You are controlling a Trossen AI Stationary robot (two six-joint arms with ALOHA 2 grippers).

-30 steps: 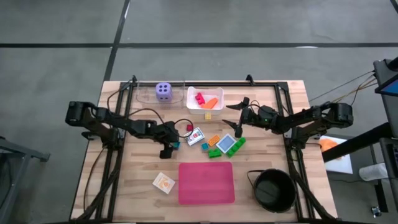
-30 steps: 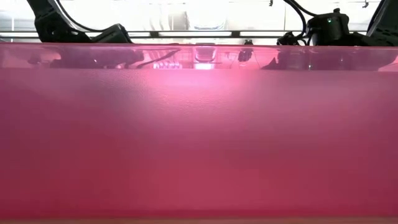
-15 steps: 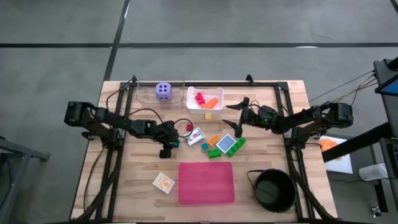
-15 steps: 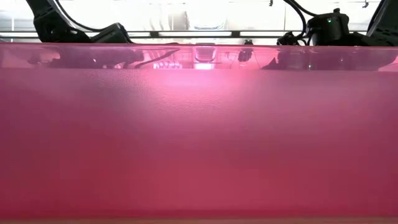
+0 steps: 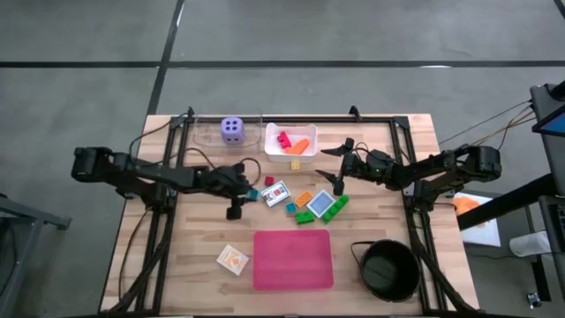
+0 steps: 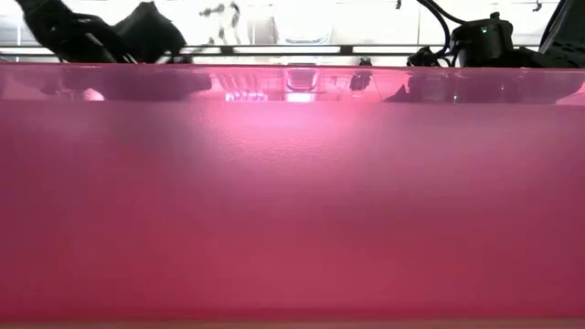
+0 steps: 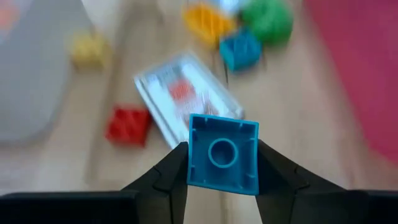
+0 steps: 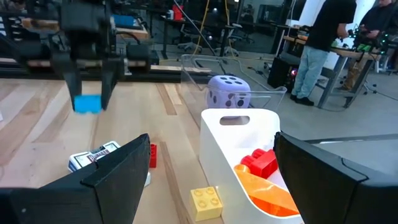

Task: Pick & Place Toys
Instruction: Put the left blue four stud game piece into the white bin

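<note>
Legible text: none in any view.
White card (image 5: 276, 193), table centre: red and blue print, too blurred to read.
Orange card (image 5: 233, 258), near front-left corner of table: printed mark, unreadable.
Blue card (image 5: 323, 206), right of white card: pattern only, no lettering made out.
Die (image 5: 232, 130), back edge of table: dark dots, no numerals.

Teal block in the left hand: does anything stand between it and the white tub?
Nothing visible does. The left hand holds the teal block above the table; only low toys lie before the white tub.
</note>
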